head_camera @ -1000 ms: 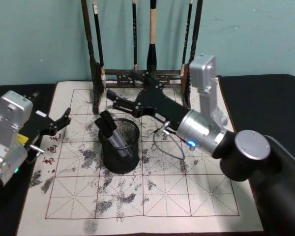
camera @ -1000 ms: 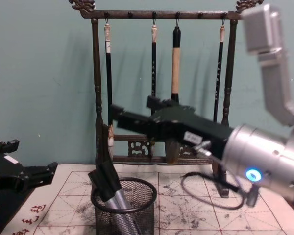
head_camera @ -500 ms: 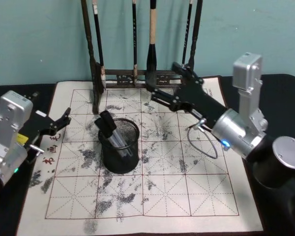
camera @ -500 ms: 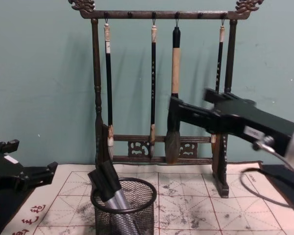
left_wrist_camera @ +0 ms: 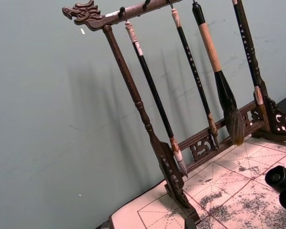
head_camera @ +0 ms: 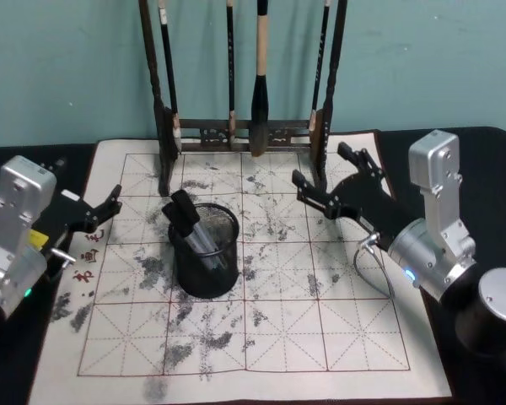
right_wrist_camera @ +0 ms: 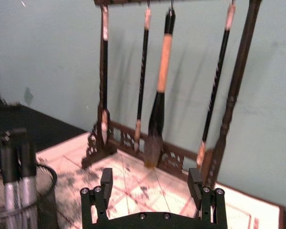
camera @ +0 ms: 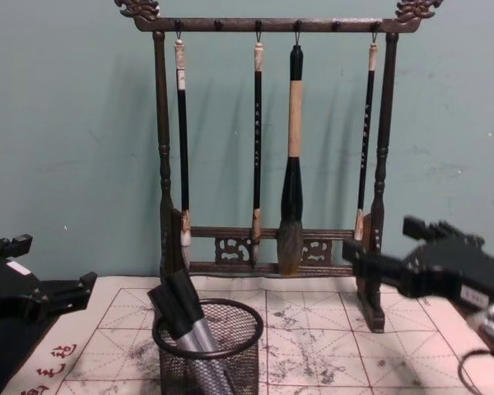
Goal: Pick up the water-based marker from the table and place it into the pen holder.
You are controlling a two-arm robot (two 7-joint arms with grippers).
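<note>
With grey-barrelled black-capped markers (head_camera: 191,226) leaning in the round black wire-mesh pen holder (head_camera: 205,261), the empty, spread right claw (head_camera: 329,181) risks clipping the dark wooden brush rack (head_camera: 244,131) beside it

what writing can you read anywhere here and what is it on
Red characters printed on the left edge of the mat: too blurred to read.
Small light marks down the hanging brush handles: too small to read.
White label on the right gripper: illegible.
No other text is visible.
</note>
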